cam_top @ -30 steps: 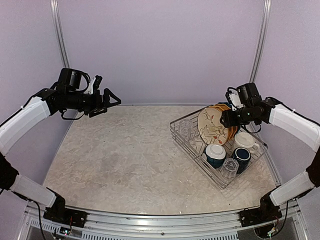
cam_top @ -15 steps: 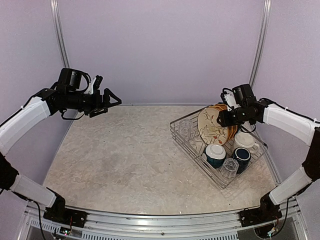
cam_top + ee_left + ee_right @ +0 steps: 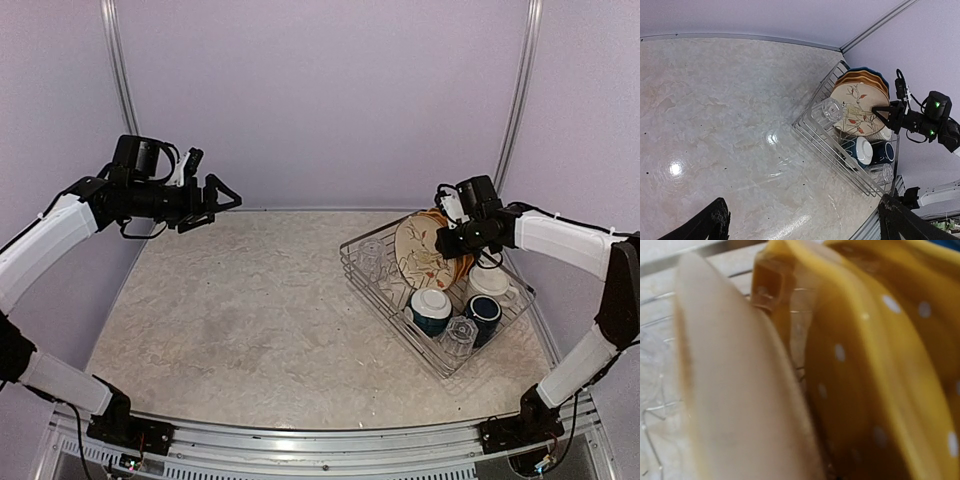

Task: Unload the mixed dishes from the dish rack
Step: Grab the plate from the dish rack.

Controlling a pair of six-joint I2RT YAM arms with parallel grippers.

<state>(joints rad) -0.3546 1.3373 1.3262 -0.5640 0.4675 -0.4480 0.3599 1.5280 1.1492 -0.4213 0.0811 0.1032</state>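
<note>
The dish rack point(image 3: 393, 308) stands at the right of the table. In it the cream floral plate point(image 3: 425, 255) stands upright in front of orange plates point(image 3: 467, 262), with two clear glasses point(image 3: 371, 257) point(image 3: 460, 335), a teal bowl point(image 3: 431, 305), a navy mug point(image 3: 485, 312) and a cream mug point(image 3: 490, 282). My right gripper point(image 3: 447, 236) is at the top edge of the plates and is closing. Its wrist view shows the cream plate's rim point(image 3: 730, 390), the dotted orange plates point(image 3: 880, 365) and a blue rim point(image 3: 945, 244); its fingers are out of sight. My left gripper point(image 3: 225, 195) hangs open and empty high over the table's far left.
The left wrist view shows the rack point(image 3: 830, 150), the floral plate point(image 3: 857, 107), the blue plate's rim point(image 3: 865, 70) and bare marbled tabletop point(image 3: 730, 125) to the rack's left. Lilac walls close the back and sides.
My right gripper has moved left and a little down toward the upright plates' top edge. The left arm has hardly moved.
</note>
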